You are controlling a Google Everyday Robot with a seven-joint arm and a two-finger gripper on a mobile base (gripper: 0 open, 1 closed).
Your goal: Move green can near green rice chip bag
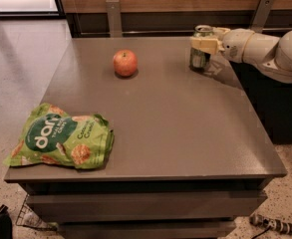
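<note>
The green can [200, 55] stands upright near the table's far right edge, its silver top showing. My gripper [204, 44] reaches in from the right on a pale arm and is shut on the can, its pale fingers [203, 43] wrapped across the can's upper half. The green rice chip bag [61, 137] lies flat at the table's near left corner, far from the can.
A red-orange apple [125, 62] sits on the grey table [185, 133] at the far middle-left. Two metal brackets stand against the wooden wall behind. A cable lies on the floor at lower right, a dark bag and wire rack at lower left.
</note>
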